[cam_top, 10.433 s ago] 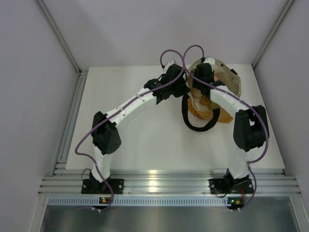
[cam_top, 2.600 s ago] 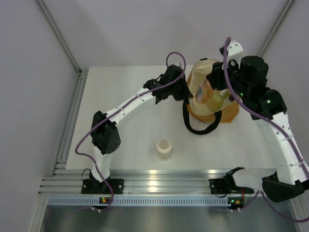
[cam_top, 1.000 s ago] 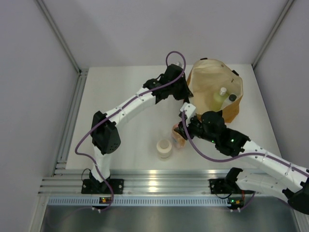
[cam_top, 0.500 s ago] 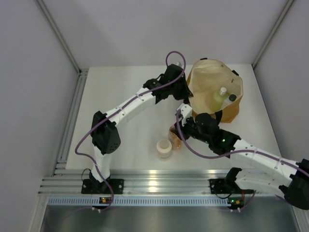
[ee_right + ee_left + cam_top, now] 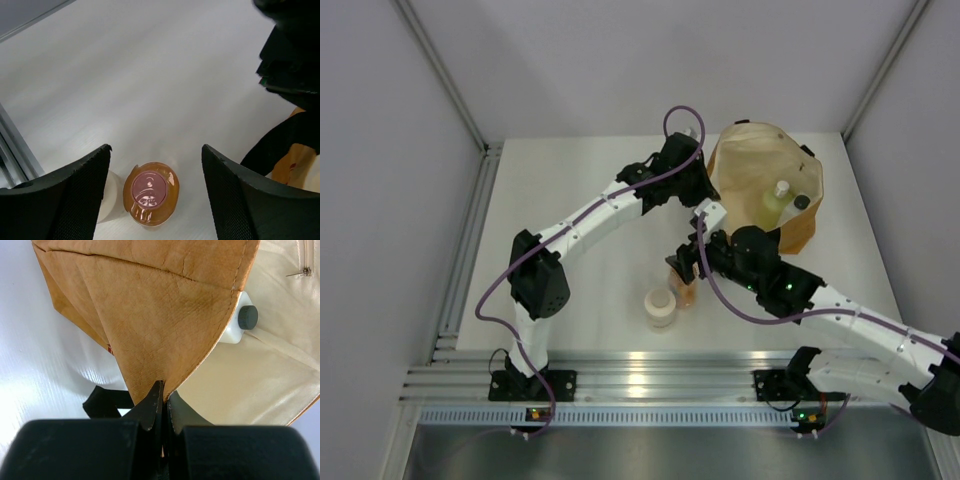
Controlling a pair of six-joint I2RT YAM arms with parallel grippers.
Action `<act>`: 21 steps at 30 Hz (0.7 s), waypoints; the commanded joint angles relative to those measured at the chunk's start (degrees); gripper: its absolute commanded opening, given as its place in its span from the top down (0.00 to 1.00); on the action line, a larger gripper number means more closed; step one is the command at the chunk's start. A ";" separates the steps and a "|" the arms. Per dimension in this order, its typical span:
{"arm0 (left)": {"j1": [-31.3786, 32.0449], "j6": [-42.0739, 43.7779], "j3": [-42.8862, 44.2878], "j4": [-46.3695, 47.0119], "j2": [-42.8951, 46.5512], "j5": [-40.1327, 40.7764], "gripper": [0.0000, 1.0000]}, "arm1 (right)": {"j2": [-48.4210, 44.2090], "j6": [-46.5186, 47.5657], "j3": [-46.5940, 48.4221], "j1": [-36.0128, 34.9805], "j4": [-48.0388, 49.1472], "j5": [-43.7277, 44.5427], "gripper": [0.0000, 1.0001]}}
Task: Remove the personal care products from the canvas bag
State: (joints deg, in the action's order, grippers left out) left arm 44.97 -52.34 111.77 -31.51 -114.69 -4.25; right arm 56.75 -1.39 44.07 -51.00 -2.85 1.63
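Note:
The tan canvas bag lies open at the back right, cream lining showing. My left gripper is shut on its rim. Inside rest a pale yellow-green bottle and a whitish bottle with a black cap. An orange bottle with a pink cap stands upright on the table, right beside the cream round jar. My right gripper hangs open just above the orange bottle, its fingers apart from it on both sides.
The bag's black loop handle lies on the table under my right arm, and another part of it shows below the left gripper. A metal rail runs along the near edge.
My right gripper set the orange bottle down beside the jar, opened and let it go, then lifted slightly. The left arm kept still, holding the bag's rim.

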 commanded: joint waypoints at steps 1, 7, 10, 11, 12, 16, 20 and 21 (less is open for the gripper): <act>0.56 0.66 2.05 0.31 2.28 -1.20 1.00 | -2.35 -2.20 7.59 0.19 -2.75 4.69 0.28; 0.56 -0.05 2.05 0.39 2.28 -2.07 1.00 | -2.08 -7.05 18.05 9.33 -13.13 8.39 0.28; 0.56 -0.13 1.88 0.31 2.54 -2.25 1.00 | -1.29 -9.68 21.66 15.48 -17.35 9.18 0.28; 0.56 -0.13 1.70 0.39 2.63 -2.25 1.00 | -0.94 -10.56 22.80 17.15 -18.32 9.62 0.29; 0.56 -0.31 1.61 0.39 2.81 -2.25 1.00 | -0.07 -11.61 23.33 18.82 -19.37 10.23 0.31; 1.08 -0.75 1.35 0.48 3.16 -2.43 1.00 | 2.75 -16.53 25.09 24.89 -25.35 16.29 0.32; 2.05 -0.75 1.09 0.39 3.07 -2.08 1.00 | 3.45 -19.00 23.87 26.57 -29.13 22.35 0.32; 2.40 -0.66 0.91 0.39 3.07 -1.55 1.00 | 3.37 -19.52 23.34 27.27 -29.40 23.41 0.32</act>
State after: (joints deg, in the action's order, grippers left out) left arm 45.67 -52.45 111.77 -31.53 -114.69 -4.86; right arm 60.42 -17.02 67.11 -25.41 -27.11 18.59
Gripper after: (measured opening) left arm 0.026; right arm 0.686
